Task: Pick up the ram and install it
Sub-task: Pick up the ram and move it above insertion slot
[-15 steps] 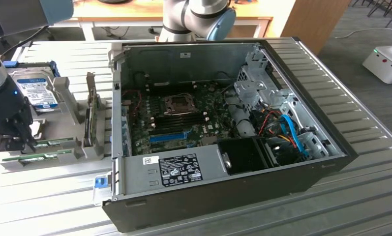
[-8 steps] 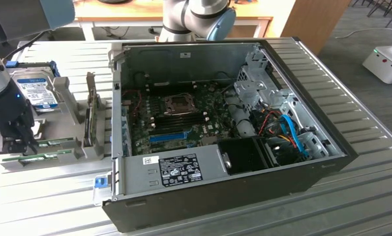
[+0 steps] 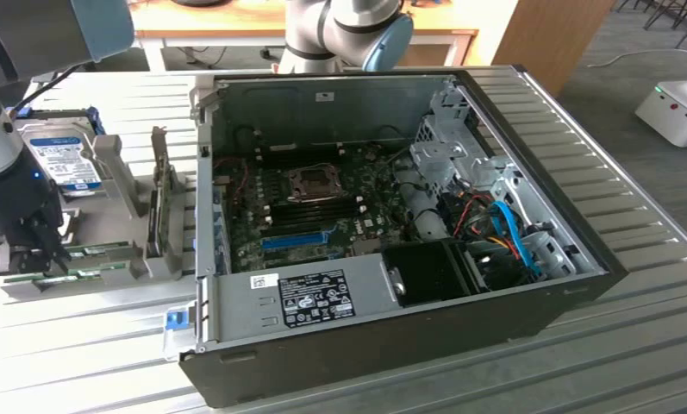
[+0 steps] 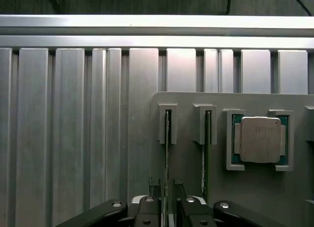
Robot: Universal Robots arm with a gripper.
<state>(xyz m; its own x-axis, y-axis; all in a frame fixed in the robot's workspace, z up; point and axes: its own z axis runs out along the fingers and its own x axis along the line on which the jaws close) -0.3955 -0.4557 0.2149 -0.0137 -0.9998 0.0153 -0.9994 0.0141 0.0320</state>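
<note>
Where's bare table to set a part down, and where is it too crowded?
Bare slatted table lies at the exterior view's lower left, bordered by the grey fixture and the case, and again past the case on that view's right. Crowded: the fixture, where the fingers straddle a ram beside a second ram and the processor.

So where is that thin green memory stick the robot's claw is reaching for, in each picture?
Exterior view: the thin green ram stick sits in the grey plastic holder at the exterior view's left, beneath the black gripper.
Wrist view: the stick stands edge-on between the gripper's open fingertips.
Shared landmark: the grey holder.
</note>
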